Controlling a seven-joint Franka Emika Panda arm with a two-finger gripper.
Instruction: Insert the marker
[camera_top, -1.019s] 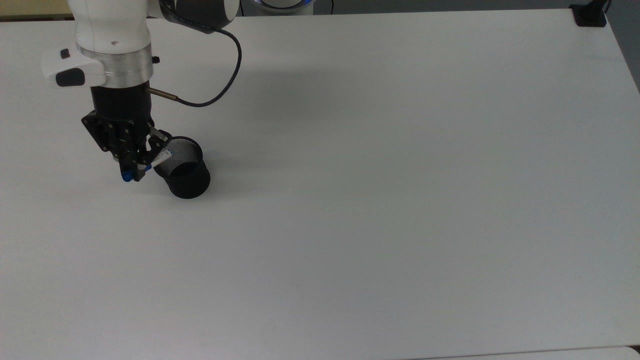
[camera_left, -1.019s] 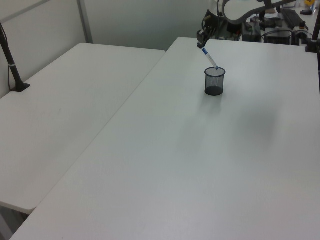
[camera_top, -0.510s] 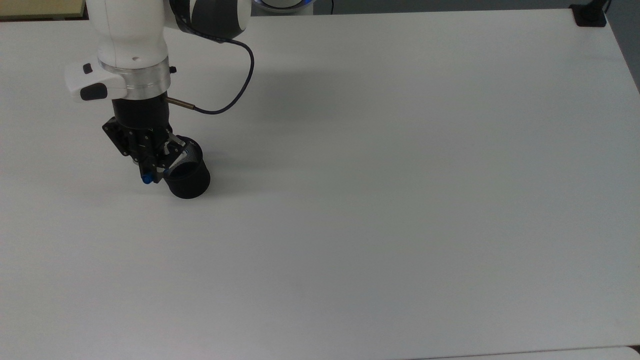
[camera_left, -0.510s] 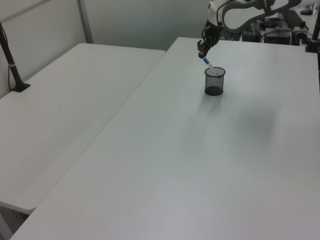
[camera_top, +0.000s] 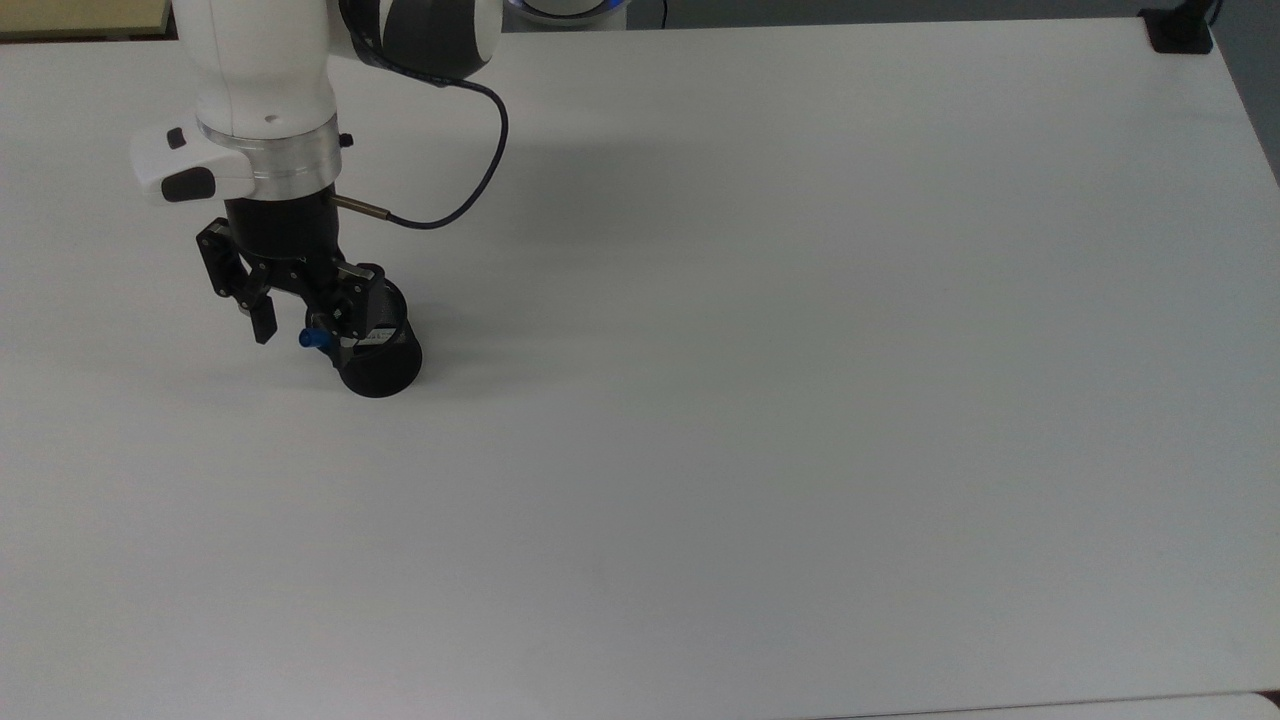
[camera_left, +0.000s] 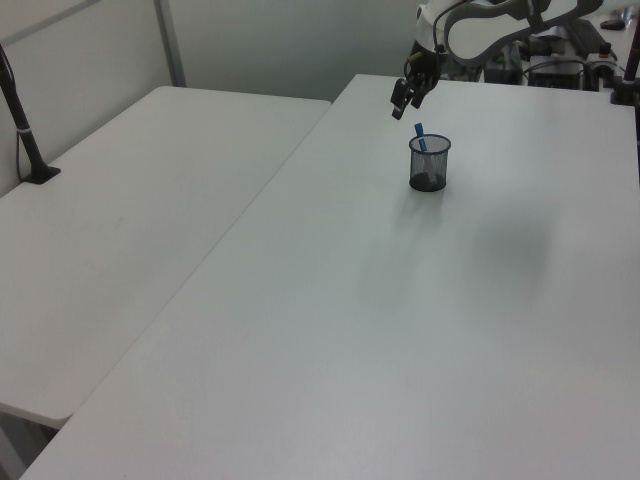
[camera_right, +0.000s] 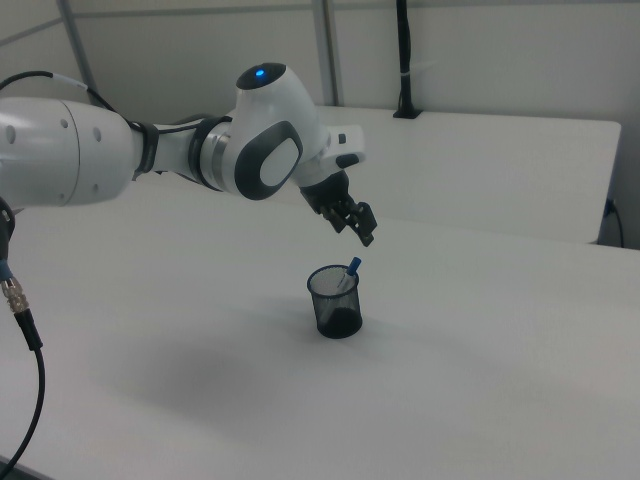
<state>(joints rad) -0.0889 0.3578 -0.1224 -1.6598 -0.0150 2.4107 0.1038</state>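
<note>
marker (camera_right: 351, 271) barrel hidden (in cup (camera_right: 336, 302))

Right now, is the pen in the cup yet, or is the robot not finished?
It looks done. The marker stands inside the black mesh cup, leaning on the rim with its blue end poking out. Nothing is in hand: the gripper hangs above the cup with its fingers spread open, not touching the marker. All that seems left is for the arm to move away.

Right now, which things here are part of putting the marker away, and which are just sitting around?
Part of the job:
marker, standing in the cup
black mesh cup
hand, open above the cup

Just there:
white table
second table
black clamp post
</note>
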